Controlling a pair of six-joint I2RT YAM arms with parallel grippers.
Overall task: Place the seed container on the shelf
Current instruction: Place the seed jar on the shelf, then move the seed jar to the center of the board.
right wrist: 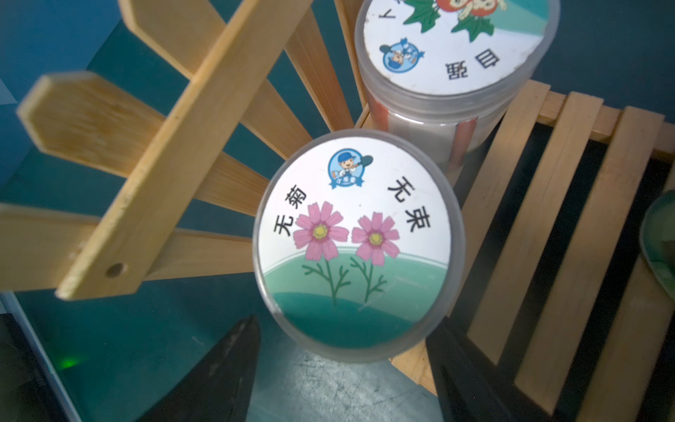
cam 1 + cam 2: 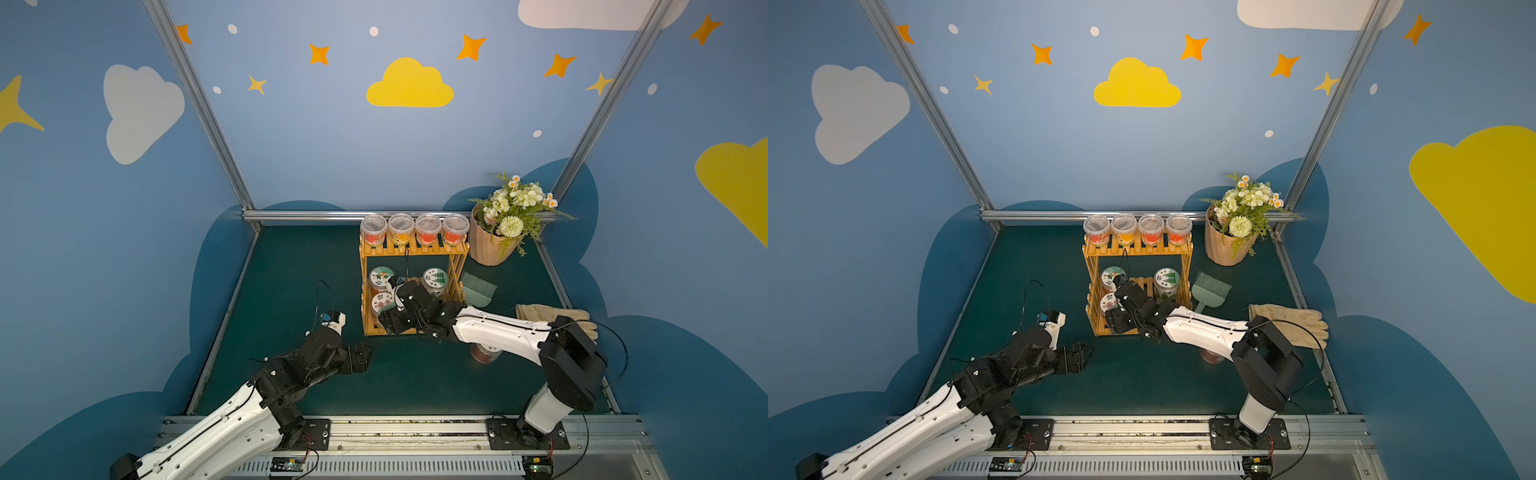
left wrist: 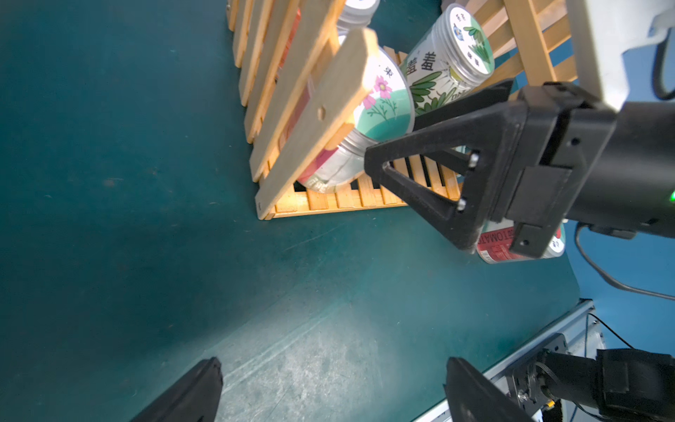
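The shelf (image 2: 415, 250) (image 2: 1139, 250) of tan wooden slats stands at the back of the green mat. A clear seed container with a pink-flower lid (image 1: 356, 241) (image 2: 382, 302) sits at the front left of its lower tier (image 3: 328, 201). My right gripper (image 2: 388, 322) (image 1: 345, 325) is open right at this container. Its fingers (image 3: 420, 175) stand on either side of the container's near edge, with a gap showing on at least one side. My left gripper (image 2: 365, 353) (image 3: 333, 361) hangs open and empty over the mat, left of the shelf.
Two more jars (image 2: 380, 276) (image 2: 434, 277) fill the lower tier's back; several cups (image 2: 415, 228) line the top tier. A red-labelled jar (image 2: 484, 353) (image 3: 500, 248) stands on the mat under my right arm. A flowerpot (image 2: 494, 245), a green brush (image 2: 478, 289) and gloves (image 2: 540, 311) are to the right.
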